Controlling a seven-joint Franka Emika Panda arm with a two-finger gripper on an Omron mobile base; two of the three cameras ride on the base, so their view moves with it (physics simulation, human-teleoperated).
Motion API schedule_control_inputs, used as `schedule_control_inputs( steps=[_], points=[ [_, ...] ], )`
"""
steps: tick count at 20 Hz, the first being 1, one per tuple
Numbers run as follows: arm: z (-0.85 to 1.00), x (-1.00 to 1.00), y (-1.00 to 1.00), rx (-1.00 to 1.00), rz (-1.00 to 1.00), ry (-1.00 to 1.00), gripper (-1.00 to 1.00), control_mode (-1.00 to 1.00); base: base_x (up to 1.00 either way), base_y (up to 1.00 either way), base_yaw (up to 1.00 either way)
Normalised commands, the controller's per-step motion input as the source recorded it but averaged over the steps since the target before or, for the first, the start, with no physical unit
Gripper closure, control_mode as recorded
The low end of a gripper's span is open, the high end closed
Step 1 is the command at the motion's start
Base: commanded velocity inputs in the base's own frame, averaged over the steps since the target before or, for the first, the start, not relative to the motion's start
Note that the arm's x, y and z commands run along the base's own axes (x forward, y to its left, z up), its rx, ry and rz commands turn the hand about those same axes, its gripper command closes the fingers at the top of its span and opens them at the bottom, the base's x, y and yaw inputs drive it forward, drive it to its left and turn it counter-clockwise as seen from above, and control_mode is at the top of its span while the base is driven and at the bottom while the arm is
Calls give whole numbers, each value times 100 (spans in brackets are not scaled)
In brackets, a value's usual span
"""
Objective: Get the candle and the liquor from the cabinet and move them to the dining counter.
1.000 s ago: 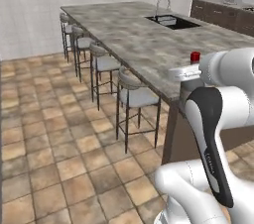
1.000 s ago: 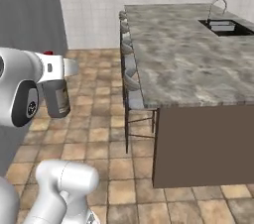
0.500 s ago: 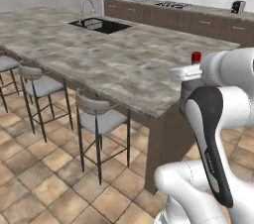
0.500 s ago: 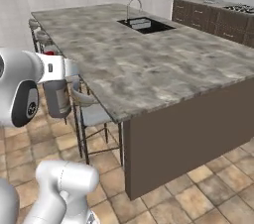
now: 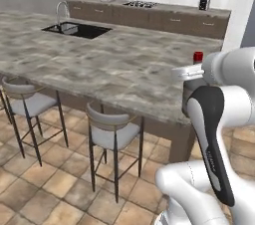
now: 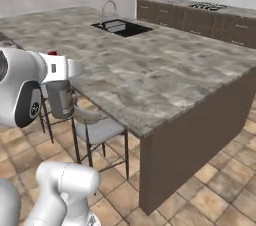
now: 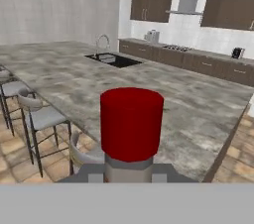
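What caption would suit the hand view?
Gripper holding the red-capped liquor bottle upright, facing the marble dining counter with its sink.

White, glossy, rounded arm segments; long black inlay along the forearm; round dark-grey joint cap with small markings.

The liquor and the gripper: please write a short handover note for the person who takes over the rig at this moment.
Gripper: shut on the liquor, held upright by the neck, red cap up.
Liquor: in the air beside the near edge of the dining counter, short of the stools, not yet over the top.
Candle: I cannot see it.
Done: bottle is out of the cabinet.
Left: set the bottle on the counter, then probably bring the candle.
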Motion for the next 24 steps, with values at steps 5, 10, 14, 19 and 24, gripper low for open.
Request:
schedule_control_inputs(
  steps=[5,10,14,19,24],
  points=[
    [0,0,0,0,0,0,100,100,21,100,-42],
    [0,0,0,0,0,0,100,100,62,100,-43],
    [0,0,0,0,0,0,100,100,43,100,-44],
    [0,0,0,0,0,0,100,100,1,100,-51],
    [0,0,0,0,0,0,100,100,1,100,-58]
  ],
)
